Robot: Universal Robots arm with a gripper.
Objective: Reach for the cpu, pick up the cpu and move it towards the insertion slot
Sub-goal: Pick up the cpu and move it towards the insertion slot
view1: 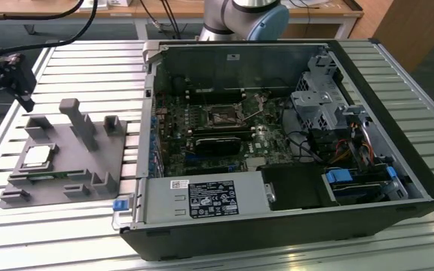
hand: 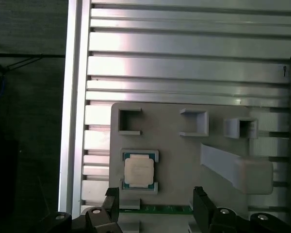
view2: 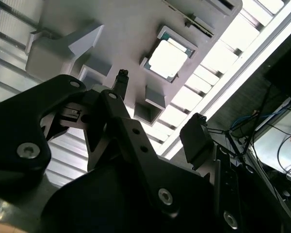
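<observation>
The jaws are standing wide apart near the cpu [hand: 138,171], which is lying in the grey holder [hand: 174,145] at the exterior view's left; an off-centre approach is likely risking a jaw striking the holder's clips

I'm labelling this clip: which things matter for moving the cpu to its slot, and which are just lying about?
Job: cpu, seated in the grey holder; insertion slot on the motherboard; gripper, open, near the holder.
Lying about: green memory stick; power supply; drive cage; slatted table.
</observation>
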